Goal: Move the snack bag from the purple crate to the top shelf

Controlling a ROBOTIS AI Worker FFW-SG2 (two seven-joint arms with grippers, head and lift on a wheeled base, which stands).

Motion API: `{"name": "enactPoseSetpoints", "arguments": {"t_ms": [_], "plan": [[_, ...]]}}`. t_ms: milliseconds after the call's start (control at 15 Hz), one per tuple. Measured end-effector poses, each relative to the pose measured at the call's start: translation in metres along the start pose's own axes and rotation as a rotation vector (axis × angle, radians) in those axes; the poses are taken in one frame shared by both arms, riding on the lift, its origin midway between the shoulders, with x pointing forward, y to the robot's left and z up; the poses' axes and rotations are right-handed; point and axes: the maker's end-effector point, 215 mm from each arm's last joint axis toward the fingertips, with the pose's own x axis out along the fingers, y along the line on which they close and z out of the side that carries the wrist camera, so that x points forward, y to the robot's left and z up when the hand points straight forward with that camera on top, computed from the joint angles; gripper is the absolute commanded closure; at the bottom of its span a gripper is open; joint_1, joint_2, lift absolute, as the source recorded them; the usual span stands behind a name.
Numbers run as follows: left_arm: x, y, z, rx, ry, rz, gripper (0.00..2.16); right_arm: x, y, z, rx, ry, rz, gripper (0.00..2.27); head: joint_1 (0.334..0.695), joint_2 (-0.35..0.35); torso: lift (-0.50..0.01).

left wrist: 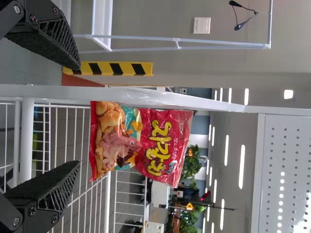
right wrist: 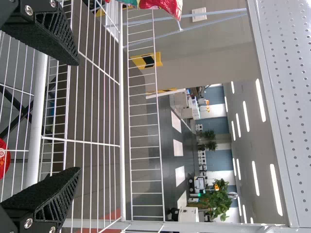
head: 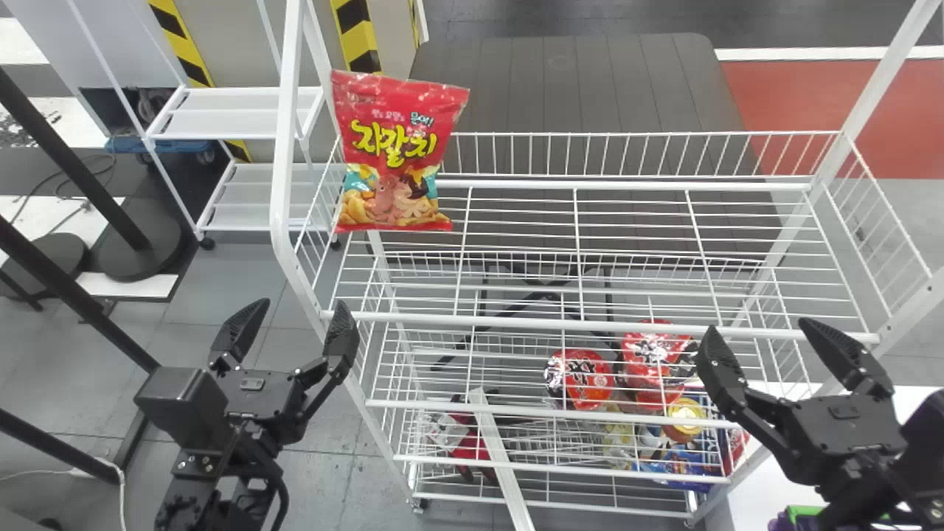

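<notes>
where shelf (head: 516, 322) ends, red yellow-lettered snack bag (head: 398, 151) stands upright

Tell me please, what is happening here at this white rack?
The snack bag stands upright on the top shelf, at its left end, and nothing grips it. The robot's left gripper is open and empty near that end; its right gripper is also open and empty, towards the right end. The placing looks done.

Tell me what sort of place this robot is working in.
Probably a robotics lab or test area mocked up as a shop: a white wire rack holds a snack bag and red packs, while yellow-and-black striped guards line the wall behind.
</notes>
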Motion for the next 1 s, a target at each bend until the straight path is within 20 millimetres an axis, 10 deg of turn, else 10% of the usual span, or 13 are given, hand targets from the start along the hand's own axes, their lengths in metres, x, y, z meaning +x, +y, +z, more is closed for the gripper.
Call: {"name": "enactPoseSetpoints", "arguments": {"t_ms": [1000], "plan": [[0.0020, 0.0001, 0.0011, 0.007, -0.002, -0.008, 0.13, 0.0005, 0.0015, -0.0014, 0.016, -0.002, -0.011, 0.02, 0.695, 0.093, -0.016]]}}
